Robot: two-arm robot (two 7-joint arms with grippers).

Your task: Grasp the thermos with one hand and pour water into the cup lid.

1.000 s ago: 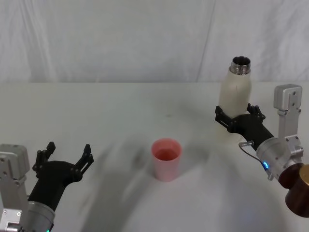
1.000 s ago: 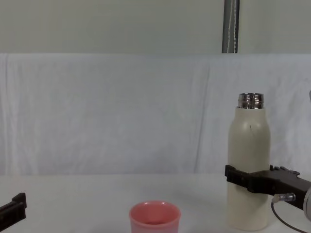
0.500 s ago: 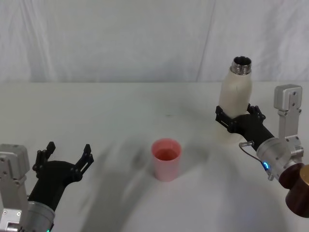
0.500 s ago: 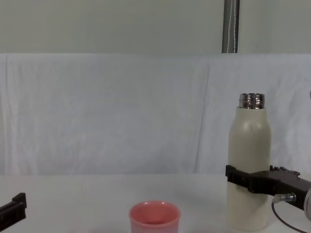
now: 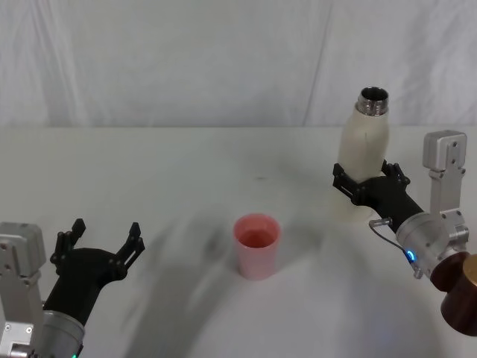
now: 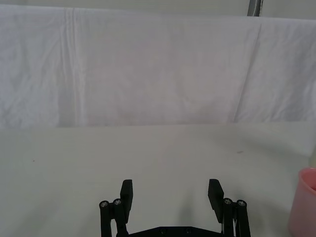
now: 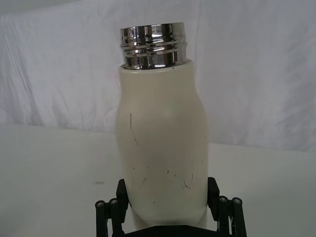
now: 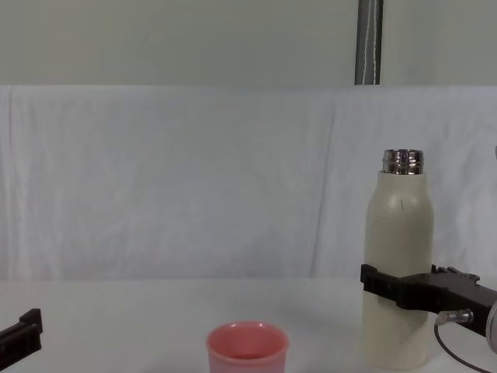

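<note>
The cream-white thermos (image 5: 363, 153) stands upright at the right of the white table, its steel neck uncapped. My right gripper (image 5: 367, 185) is shut on its lower body, one black finger on each side. The right wrist view shows the thermos (image 7: 160, 148) pressed between the fingers (image 7: 213, 190). From the chest, the thermos (image 8: 400, 249) rises well above the gripper (image 8: 397, 289). The pink cup lid (image 5: 257, 245) stands at the table's middle, left of the thermos, also seen from the chest (image 8: 247, 348). My left gripper (image 5: 102, 240) hovers open at the near left, with nothing in it (image 6: 171, 191).
A white cloth backdrop (image 5: 186, 60) closes the far side of the table. A brown rounded part (image 5: 458, 291) sits by my right arm at the near right edge. A grey pole (image 8: 369, 43) rises behind the cloth.
The thermos and my right gripper have stayed in place. The cup lid and the left arm have not moved.
</note>
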